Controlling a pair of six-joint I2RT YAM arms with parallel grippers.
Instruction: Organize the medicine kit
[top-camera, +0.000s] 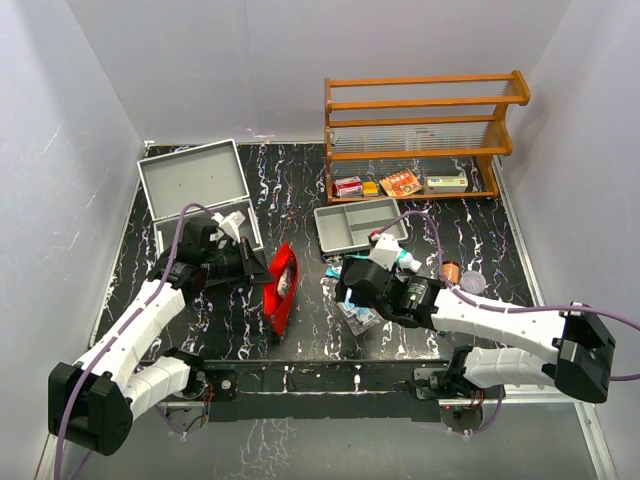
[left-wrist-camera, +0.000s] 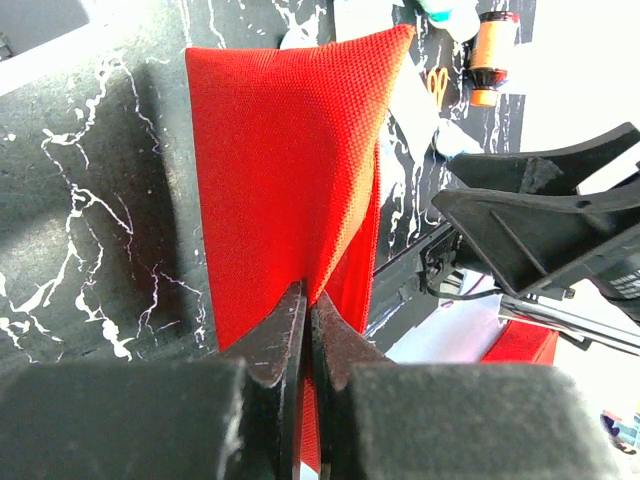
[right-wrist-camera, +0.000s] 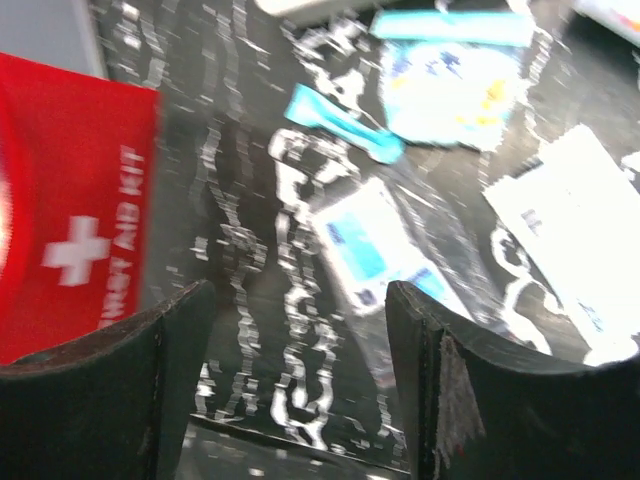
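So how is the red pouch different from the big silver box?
The red pouch is soft fabric; the silver box looks like hard metal. The pouch is much smaller than the box. The pouch stands on its edge, pinched by the left tool; the box lies flat with its lid up and no tool gripping it. Both look open.

Both arms same build: left arm (top-camera: 130, 335) & right arm (top-camera: 500, 318) have white plastic shells on the long links, black housings at joints & wrists, big black blocks at the shoulder end. A lilac-grey cable (top-camera: 183, 214) loops off each, w/ thin red/orange wires at the right base (top-camera: 462, 400). Left gripper (left-wrist-camera: 305, 300): matte black fingers tapering to thin wedges. Right gripper (right-wrist-camera: 300, 300): black fingers (right-wrist-camera: 440, 380) too, rounded tips, pale scuff on one inner edge.
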